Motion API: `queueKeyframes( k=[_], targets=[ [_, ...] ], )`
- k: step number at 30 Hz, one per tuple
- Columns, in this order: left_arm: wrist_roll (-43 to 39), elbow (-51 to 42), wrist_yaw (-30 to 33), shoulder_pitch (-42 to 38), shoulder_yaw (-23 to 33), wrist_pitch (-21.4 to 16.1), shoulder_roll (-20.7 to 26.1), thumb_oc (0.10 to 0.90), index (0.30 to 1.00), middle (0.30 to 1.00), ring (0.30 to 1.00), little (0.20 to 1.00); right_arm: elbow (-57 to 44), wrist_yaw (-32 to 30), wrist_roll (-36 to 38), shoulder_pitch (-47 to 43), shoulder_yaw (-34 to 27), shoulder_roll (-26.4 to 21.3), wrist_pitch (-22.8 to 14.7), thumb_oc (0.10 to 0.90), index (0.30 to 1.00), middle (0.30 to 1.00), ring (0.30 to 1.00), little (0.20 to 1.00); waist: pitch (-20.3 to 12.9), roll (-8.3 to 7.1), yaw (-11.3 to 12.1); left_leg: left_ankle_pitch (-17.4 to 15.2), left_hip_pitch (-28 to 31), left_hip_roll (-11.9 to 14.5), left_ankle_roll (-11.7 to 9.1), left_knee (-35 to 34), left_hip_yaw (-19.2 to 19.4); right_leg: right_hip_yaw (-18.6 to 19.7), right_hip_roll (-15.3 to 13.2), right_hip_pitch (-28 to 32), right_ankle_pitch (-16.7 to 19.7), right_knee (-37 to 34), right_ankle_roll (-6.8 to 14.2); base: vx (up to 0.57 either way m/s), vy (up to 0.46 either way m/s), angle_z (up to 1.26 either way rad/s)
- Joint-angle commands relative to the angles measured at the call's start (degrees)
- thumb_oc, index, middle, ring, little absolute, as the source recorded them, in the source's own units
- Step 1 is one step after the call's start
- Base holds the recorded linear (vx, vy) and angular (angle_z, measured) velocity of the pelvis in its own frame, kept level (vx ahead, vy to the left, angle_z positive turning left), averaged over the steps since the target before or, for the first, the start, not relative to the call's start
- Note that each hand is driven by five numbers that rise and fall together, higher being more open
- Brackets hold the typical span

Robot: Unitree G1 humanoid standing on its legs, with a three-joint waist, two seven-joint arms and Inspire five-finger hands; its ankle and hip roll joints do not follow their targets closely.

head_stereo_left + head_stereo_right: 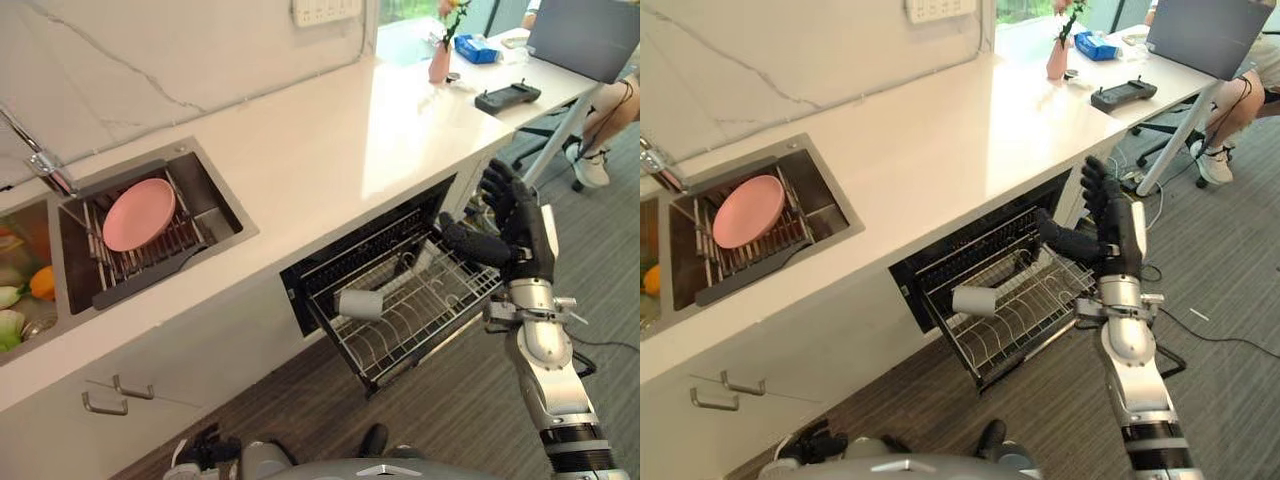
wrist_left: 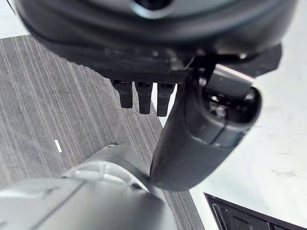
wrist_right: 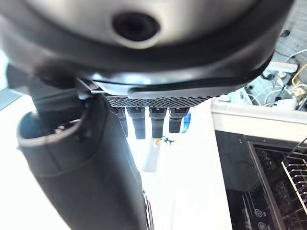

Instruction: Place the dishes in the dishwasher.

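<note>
Cut off at the picture's edge beside the sink (image 1: 215,215): a second basin with fruit or vegetables (image 1: 18,295), kinds too blurred to tell. Faucet (image 1: 40,158) behind the sink cropped, spout out of sight. Pink plate (image 1: 138,213) in the sink rack partly hiding the wires beneath. Back of the dishwasher rack (image 1: 415,305) lost in the dark cavity under the counter (image 1: 330,140). Grey cup (image 1: 362,303) lying in the rack, inside not visible. Far along the counter from the sink: person (image 1: 600,120) cropped to legs and a shoe, laptop (image 1: 590,35) cropped, wall outlet (image 1: 325,10) cut off. Left hand (image 2: 144,98) fingers and thumb showing, palm hidden.
</note>
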Motion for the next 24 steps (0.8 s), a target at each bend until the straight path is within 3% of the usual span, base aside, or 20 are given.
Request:
queueKeyframes(
  k=[1, 3, 4, 5, 6, 7, 8, 9, 11, 12, 13, 15, 16, 18, 20, 21, 24],
  targets=[
    [3.93, 3.31, 1.65, 0.92, -1.22, 0.76, -0.95, 0.800, 0.900, 0.900, 0.900, 0.900, -5.33, -0.07, 1.66, -1.93, -3.40, 0.15, -4.57, 0.800, 0.900, 0.900, 0.900, 0.900, -0.46, -0.36, 0.74, 8.89, 6.31, -1.23, 1.88, -10.06, 0.01, 0.24, -5.69, 2.83, -3.92, 2.20, 7.60, -0.01, 0.421, 0.11],
    [5.53, 3.91, 2.87, 0.17, -1.13, 0.62, -1.52, 0.800, 0.900, 0.900, 0.900, 0.900, -5.52, 0.14, 0.70, -0.92, -4.95, -1.71, -4.52, 0.800, 0.900, 0.900, 0.900, 0.900, -2.08, 0.92, -0.32, 12.46, 11.98, 2.77, 0.79, -14.68, -0.02, -2.36, -8.95, 1.66, -1.83, 2.17, 9.27, -0.06, 0.546, -0.02],
    [5.59, 3.99, 2.91, 0.10, -1.18, 0.59, -1.80, 0.800, 0.900, 0.900, 0.900, 0.900, -5.54, 0.14, 0.71, -0.89, -5.01, -1.98, -4.51, 0.800, 0.900, 0.900, 0.900, 0.900, -2.02, 1.18, -0.55, 13.00, 12.25, 2.48, 0.68, -15.53, -0.20, -2.64, -8.99, 1.86, -1.76, 2.21, 9.46, -0.05, 0.532, 0.18],
    [5.61, 3.65, 2.32, -0.37, -1.67, 0.60, -2.47, 0.800, 0.900, 0.900, 0.900, 0.900, -6.37, 0.25, 0.92, -0.62, -6.08, -2.78, -4.53, 0.800, 0.900, 0.900, 0.900, 0.900, -2.73, 2.42, -1.37, 12.01, 13.24, 1.64, 0.82, -18.93, -0.63, -3.27, -10.34, 1.76, -0.95, 2.58, 10.47, 0.03, 0.624, 0.61],
    [6.66, 2.61, 1.54, -0.75, -3.96, 0.39, -3.39, 0.800, 0.900, 0.900, 0.900, 0.900, -6.99, 0.45, 1.52, -0.80, -7.65, -3.84, -4.54, 0.800, 0.900, 0.900, 0.900, 0.900, -3.42, 3.96, -2.36, 11.51, 12.33, 0.14, 0.78, -21.68, -1.71, -3.35, -13.57, 1.48, 0.93, 4.00, 11.65, 0.02, 0.635, 0.93],
    [6.67, 2.58, 1.54, -0.75, -4.06, 0.41, -3.45, 0.800, 0.900, 0.900, 0.900, 0.900, -7.07, 0.48, 1.55, -0.70, -7.79, -3.90, -4.49, 0.800, 0.900, 0.900, 0.900, 0.900, -3.54, 3.94, -2.45, 11.52, 12.18, -0.16, 0.98, -21.87, -1.80, -3.57, -13.86, 1.39, 1.05, 4.10, 11.77, 0.07, 0.655, 1.11],
    [7.84, 1.64, 1.10, -1.26, -5.83, 0.42, -3.45, 0.800, 0.900, 0.900, 0.900, 0.900, -6.70, 0.56, 2.22, -0.77, -8.05, -3.64, -3.97, 0.800, 0.900, 0.900, 0.900, 0.900, -3.88, 3.98, -2.99, 10.25, 11.44, -2.48, 1.72, -23.04, -3.10, -3.64, -16.41, 1.60, 2.47, 5.21, 12.59, 0.15, 0.679, 1.07],
    [8.13, 0.52, 0.63, -2.51, -7.84, 0.30, -3.15, 0.800, 0.900, 0.900, 0.900, 0.900, -5.98, 0.87, 2.98, -0.88, -8.10, -2.49, -3.09, 0.800, 0.900, 0.900, 0.900, 0.900, -3.83, 3.57, -3.49, 7.18, 11.52, -8.45, 4.77, -25.38, -6.73, -2.06, -21.13, 1.83, 4.38, 9.46, 13.38, 0.15, 0.668, 0.72],
    [8.13, 0.53, 0.62, -2.53, -7.85, 0.30, -3.11, 0.800, 0.900, 0.900, 0.900, 0.900, -5.99, 0.88, 2.98, -0.89, -8.11, -2.45, -3.08, 0.800, 0.900, 0.900, 0.900, 0.900, -3.82, 3.42, -3.53, 7.18, 11.56, -8.68, 4.88, -25.48, -6.75, -2.04, -21.39, 1.80, 4.37, 9.62, 13.47, 0.11, 0.423, 0.65],
    [7.93, 0.04, 0.66, -3.05, -8.82, 0.35, -2.69, 0.800, 0.900, 0.900, 0.900, 0.900, -5.01, 1.16, 4.12, -1.93, -6.87, -0.92, -2.78, 0.800, 0.900, 0.900, 0.900, 0.900, -3.21, 2.79, -4.07, 5.25, 13.42, -13.21, 7.95, -27.65, -7.45, 0.49, -25.86, 0.01, 8.61, 16.91, 15.06, 0.18, 0.582, 0.65],
    [7.65, -0.01, 0.75, -2.97, -8.76, 0.45, -2.47, 0.800, 0.900, 0.900, 0.900, 0.900, -4.78, 1.52, 4.28, -2.93, -5.63, -0.22, -2.77, 0.800, 0.900, 0.900, 0.900, 0.900, -2.71, 2.17, -4.02, 3.86, 14.31, -15.33, 9.72, -28.02, -7.92, 1.59, -28.63, -1.30, 10.97, 21.58, 15.75, 0.23, 0.698, 0.35],
    [7.36, 0.43, 0.92, -3.16, -8.59, 0.73, -2.18, 0.800, 0.900, 0.900, 0.900, 0.900, -4.77, 2.24, 3.98, -4.47, -3.55, -0.04, -2.57, 0.800, 0.900, 0.900, 0.900, 0.900, -2.19, 2.12, -3.81, 2.69, 15.00, -16.81, 11.04, -28.27, -7.93, 1.02, -29.98, -2.56, 12.27, 26.50, 16.24, 0.16, 0.410, 0.48],
    [7.22, 1.48, 0.99, -3.50, -8.69, 1.25, -1.99, 0.800, 0.900, 0.900, 0.900, 0.900, -5.22, 3.46, 3.49, -4.94, -1.91, -0.17, -2.22, 0.800, 0.900, 0.900, 0.900, 0.900, -1.43, 2.04, -4.80, 2.23, 15.32, -17.10, 11.73, -28.27, -9.17, 4.09, -27.51, -5.73, 11.20, 31.17, 16.26, 0.16, 0.318, 0.39],
    [6.97, 2.04, 0.88, -3.77, -8.25, 1.37, -1.97, 0.800, 0.900, 0.900, 0.900, 0.900, -5.86, 4.44, 3.99, -4.58, -1.31, -0.36, -2.16, 0.800, 0.900, 0.900, 0.900, 0.900, -1.54, 1.78, -4.97, 2.17, 15.32, -17.05, 11.63, -28.27, -9.12, 4.85, -25.29, -6.52, 9.28, 29.29, 15.79, 0.10, 0.119, 0.12],
    [5.76, 3.57, 0.54, -3.71, -7.00, 1.90, -2.22, 0.800, 0.900, 0.900, 0.900, 0.900, -6.34, 6.40, 5.01, -4.11, -0.15, -1.07, -2.12, 0.800, 0.900, 0.900, 0.900, 0.900, -1.88, 1.44, -5.02, 2.45, 15.09, -17.08, 11.05, -28.27, -9.99, 5.10, -21.01, -8.60, 7.07, 24.68, 15.02, 0.11, -0.026, 0.08],
    [5.03, 4.05, 0.08, -4.17, -5.97, 2.02, -2.21, 0.800, 0.900, 0.900, 0.900, 0.900, -7.24, 6.48, 4.25, -3.85, 0.22, -1.79, -2.36, 0.800, 0.900, 0.900, 0.900, 0.900, -1.80, 0.62, -5.41, 2.70, 15.05, -17.42, 10.69, -28.27, -11.54, 7.68, -18.56, -9.49, 6.31, 19.68, 15.61, 0.08, -0.067, 0.04],
    [5.30, 5.05, -0.09, -4.35, -5.08, 2.03, -2.55, 0.800, 0.900, 0.900, 0.900, 0.900, -8.52, 6.82, 2.55, -3.38, 0.59, -1.75, -2.45, 0.800, 0.900, 0.900, 0.900, 0.900, -2.60, -0.10, -4.99, 2.70, 15.16, -17.45, 10.61, -28.27, -12.13, 9.07, -16.30, -7.85, 5.75, 16.54, 14.93, 0.10, -0.079, 0.64]
  ],
)
